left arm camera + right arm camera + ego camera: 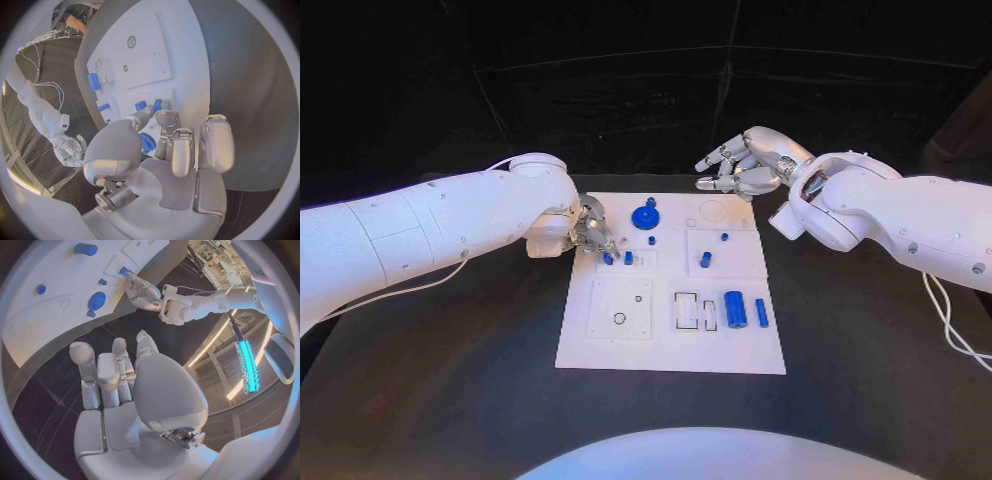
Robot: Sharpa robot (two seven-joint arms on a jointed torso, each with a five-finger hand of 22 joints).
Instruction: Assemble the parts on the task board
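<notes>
A: Currently, one board (671,345) lies mid-table (444,400). Blue parts counted from the head view: one gear (645,215), far centre; two small pieces near it; two pegs (617,258) at the left edge; two small pieces (715,248) right of centre; two cylinders (744,308) near right. Nine in all.

B: Hands?

A: Left hand (590,236) is over the board's left edge, fingertips (145,116) down at the two pegs. Whether it grips one, cannot tell. The gear sits just right of it, apart.

B: And right?

A: Right hand (750,166) hovers off the board's far right corner, fingers (106,375) loosely curled, holding nothing, well apart from every part.
</notes>
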